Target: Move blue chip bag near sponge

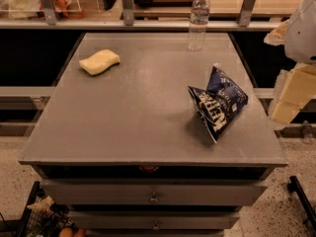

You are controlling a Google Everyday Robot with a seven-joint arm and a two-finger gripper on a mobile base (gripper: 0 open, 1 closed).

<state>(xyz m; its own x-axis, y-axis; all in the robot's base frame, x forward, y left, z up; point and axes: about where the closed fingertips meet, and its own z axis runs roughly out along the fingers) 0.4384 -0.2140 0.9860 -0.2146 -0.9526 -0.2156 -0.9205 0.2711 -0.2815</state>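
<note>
The blue chip bag (217,102) is a crumpled navy foil bag with white lettering. It stands tilted on the right side of the grey table (138,122). The sponge (99,61) is pale yellow with wavy edges and lies flat at the table's far left. My gripper (291,95) is pale and hangs at the right edge of the view, off the table's right side. It is to the right of the bag, apart from it, and holds nothing that I can see. The white arm (303,28) rises above it.
A clear plastic water bottle (198,19) stands upright at the table's far edge, right of centre. Drawers (154,195) sit under the tabletop. A railing and shelves run behind the table. A wire basket (44,216) is on the floor at the lower left.
</note>
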